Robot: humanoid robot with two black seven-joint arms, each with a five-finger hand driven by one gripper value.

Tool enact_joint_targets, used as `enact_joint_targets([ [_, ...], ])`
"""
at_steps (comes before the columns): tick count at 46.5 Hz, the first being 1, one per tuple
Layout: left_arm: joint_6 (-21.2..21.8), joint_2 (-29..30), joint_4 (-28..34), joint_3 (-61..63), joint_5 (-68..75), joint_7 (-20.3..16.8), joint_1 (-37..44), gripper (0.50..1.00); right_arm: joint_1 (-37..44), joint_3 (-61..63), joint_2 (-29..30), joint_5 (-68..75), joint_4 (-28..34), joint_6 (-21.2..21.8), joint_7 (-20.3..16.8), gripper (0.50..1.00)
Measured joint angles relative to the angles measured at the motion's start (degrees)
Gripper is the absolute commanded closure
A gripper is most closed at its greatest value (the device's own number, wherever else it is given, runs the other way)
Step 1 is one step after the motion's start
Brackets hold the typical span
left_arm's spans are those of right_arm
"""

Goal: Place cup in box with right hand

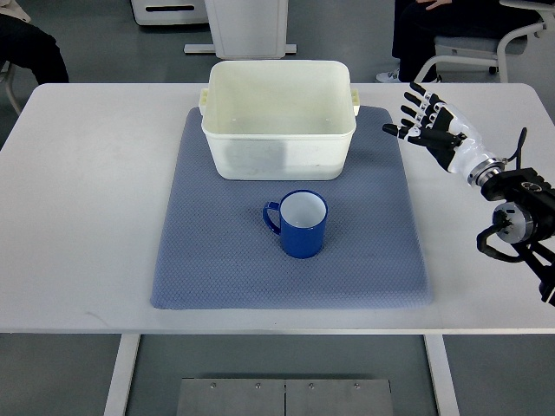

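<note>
- Right hand [431, 122]: fingers [414, 104] spread apart and slightly bent, nothing in them. Black fingertips and joints, white palm shell. Thumb juts toward the picture's left.
- The hand sits over the white table's far right area, just past the right edge of the mat, apart from everything on it. Whether it rests on the tabletop or hangs above it cannot be told.
- Wrist and forearm run down and right from the hand to the picture's right edge: silver cuff, then black joint housings with a cable loop.
- Cup [299, 224]: blue outside, white inside, upright, mouth open upward. Handle points to the picture's left. It stands on the mat, near the mat's middle, well apart from the right hand.
- Box [279, 120]: white plastic tub, open top, with small lugs at the upper corners on both ends. Nothing visible inside. It sits on the far half of the mat, its far side reaching the mat's far edge. Cup stands on the near side of it, with a gap between the two.
- Mat [217, 260]: blue-grey, textured, laid flat on the table [78, 217].
- Beyond the table: grey floor, a white pedestal base, a chair at top right with a seated person's dark trousers.
</note>
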Motion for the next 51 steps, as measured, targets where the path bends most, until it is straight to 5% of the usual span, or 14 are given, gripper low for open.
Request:
enact_joint_targets([
  [51,0.0,0.0,0.0,0.0,0.0,0.0,0.3,0.500,0.0,0.0,0.8,0.0,-1.3,-0.1,2.8,0.500],
])
